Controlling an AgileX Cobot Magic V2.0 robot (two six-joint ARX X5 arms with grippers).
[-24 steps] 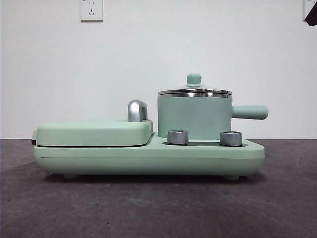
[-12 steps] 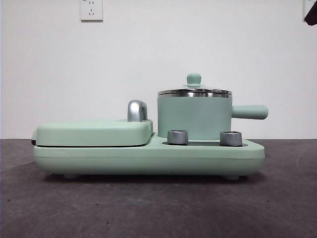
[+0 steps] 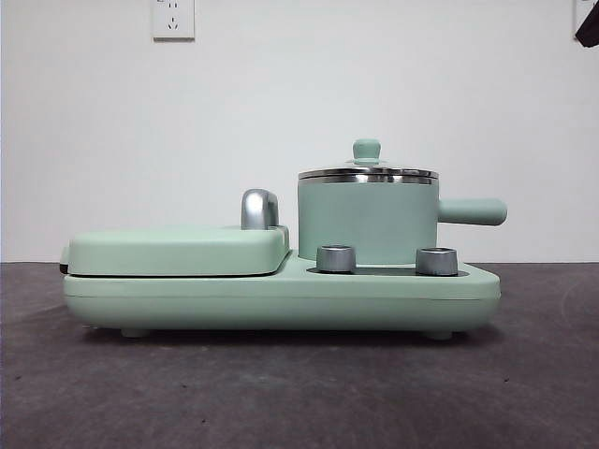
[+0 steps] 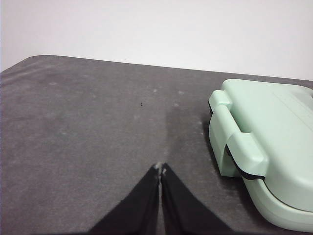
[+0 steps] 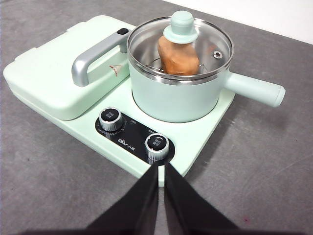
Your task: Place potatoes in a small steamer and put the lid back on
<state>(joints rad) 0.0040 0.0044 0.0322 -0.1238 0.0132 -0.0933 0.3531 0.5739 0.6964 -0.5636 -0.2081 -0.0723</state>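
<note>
The small mint-green steamer (image 3: 367, 223) (image 5: 171, 100) stands on the right side of the cooker base, its stubby handle pointing right. The glass lid (image 5: 193, 56) with its mint-green knob (image 3: 366, 149) sits on the steamer's rim. The orange-brown potato (image 5: 177, 57) lies inside, seen through the glass in the right wrist view. My right gripper (image 5: 161, 168) is shut and empty, above the table in front of the cooker's dials. My left gripper (image 4: 160, 167) is shut and empty over bare table, beside the cooker's left end.
The mint-green cooker base (image 3: 281, 297) carries a flat griddle cover (image 3: 178, 248) (image 4: 274, 132) with a chrome handle (image 3: 259, 209) (image 5: 95, 56) and two steel dials (image 3: 336, 258) (image 3: 436, 261). A black arm tip (image 3: 589, 28) shows at the top right corner. Grey tabletop surrounds the cooker.
</note>
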